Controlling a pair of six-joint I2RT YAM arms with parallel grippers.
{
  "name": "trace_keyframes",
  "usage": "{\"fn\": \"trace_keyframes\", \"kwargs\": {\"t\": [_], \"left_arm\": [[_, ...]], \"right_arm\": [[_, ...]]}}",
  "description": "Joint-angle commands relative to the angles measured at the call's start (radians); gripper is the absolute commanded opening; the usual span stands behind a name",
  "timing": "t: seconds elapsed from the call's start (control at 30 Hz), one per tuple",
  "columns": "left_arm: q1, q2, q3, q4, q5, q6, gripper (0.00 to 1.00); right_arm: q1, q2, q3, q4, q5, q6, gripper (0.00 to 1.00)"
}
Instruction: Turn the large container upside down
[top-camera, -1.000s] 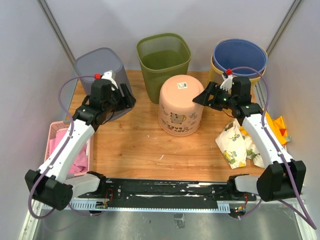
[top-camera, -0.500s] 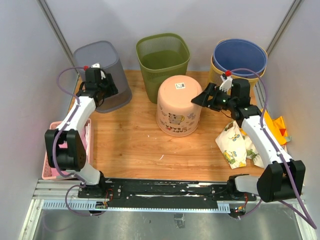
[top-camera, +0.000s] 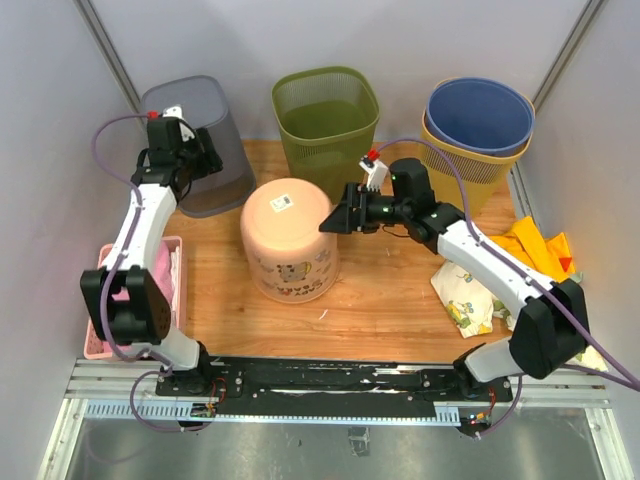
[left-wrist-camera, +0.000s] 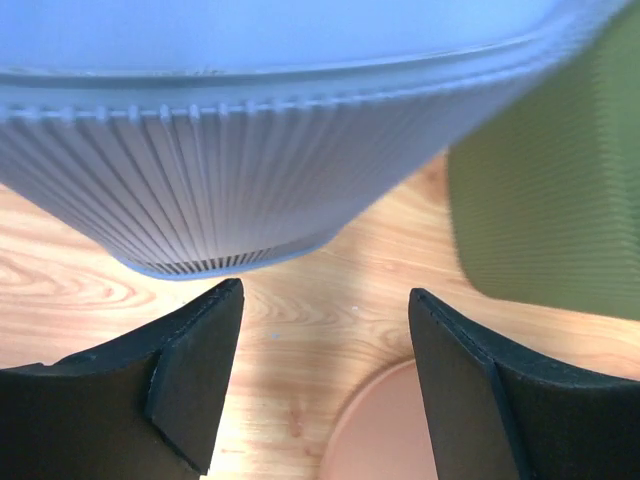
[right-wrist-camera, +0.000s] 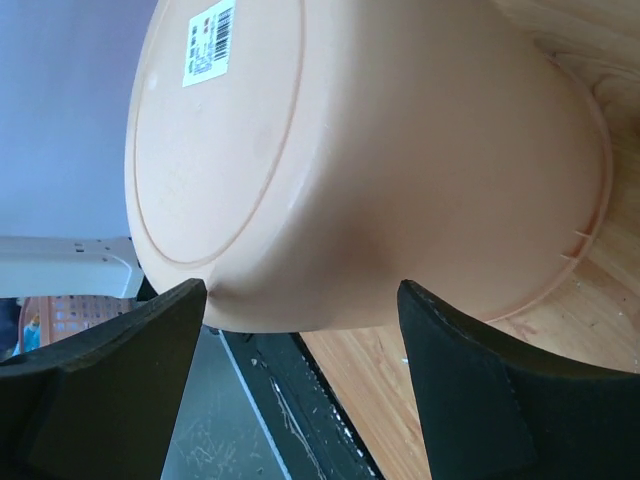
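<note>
In the left wrist view the grey bin (left-wrist-camera: 250, 150) was blurred and ran off the top edge. The pink container (right-wrist-camera: 400, 150) carried a label (right-wrist-camera: 210, 40) too small to read.

Bare surface (top-camera: 390, 305) lies open along the near edge and between the bucket (top-camera: 288, 240) and the cloth (top-camera: 462, 290). The back is walled off by the gray bin (top-camera: 205, 120), green bin (top-camera: 327, 115) and stacked tubs (top-camera: 478, 125), with a narrow strip of wood between gray and green. The bucket's side blocks the spread right pincer (top-camera: 336, 222). The gray bin looms just ahead of the parted left pincer (left-wrist-camera: 325, 300), with wood below.
</note>
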Motion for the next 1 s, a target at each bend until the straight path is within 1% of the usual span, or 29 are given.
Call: {"fn": "trace_keyframes", "kwargs": {"t": [0.0,0.07,0.17,0.2,0.27,0.37,0.47,0.57,0.63,0.73,0.77,0.87,0.97], "left_arm": [[0.004,-0.179,0.039,-0.04,0.135,-0.011,0.72],[-0.004,-0.231,0.061,-0.06,0.184,-0.019,0.72],[-0.052,-0.286,0.112,-0.101,0.207,-0.022,0.72],[-0.081,-0.296,0.132,-0.114,0.21,-0.021,0.72],[-0.147,-0.31,0.176,-0.141,0.214,-0.022,0.73],[-0.233,-0.319,0.236,-0.183,0.226,-0.027,0.72],[-0.293,-0.338,0.257,-0.19,0.268,-0.055,0.73],[-0.355,-0.352,0.249,-0.19,0.285,-0.073,0.73],[-0.393,-0.357,0.239,-0.189,0.288,-0.086,0.72],[-0.45,-0.359,0.225,-0.189,0.283,-0.108,0.72],[-0.466,-0.36,0.22,-0.189,0.278,-0.114,0.72],[-0.484,-0.362,0.215,-0.189,0.263,-0.122,0.72],[-0.485,-0.363,0.229,-0.19,0.233,-0.113,0.72]], "right_arm": [[0.019,-0.03,0.089,-0.158,0.033,-0.103,0.79],[-0.005,-0.088,0.057,-0.169,0.119,-0.12,0.8],[-0.033,-0.18,-0.058,-0.112,0.227,-0.092,0.81],[-0.036,-0.199,-0.093,-0.101,0.238,-0.077,0.81],[-0.032,-0.225,-0.158,-0.067,0.214,-0.055,0.81],[0.016,-0.248,-0.251,-0.03,0.173,-0.047,0.8],[0.104,-0.26,-0.308,-0.014,0.208,-0.058,0.8],[0.181,-0.223,-0.332,0.082,0.242,-0.038,0.8],[0.211,-0.147,-0.294,0.132,0.265,-0.034,0.8],[0.235,0.006,-0.182,0.207,0.275,-0.014,0.8],[0.241,0.084,-0.139,0.231,0.266,0.002,0.8],[0.262,0.246,0.013,0.276,0.229,0.041,0.79],[0.271,0.352,0.144,0.277,0.167,0.068,0.79]]}}
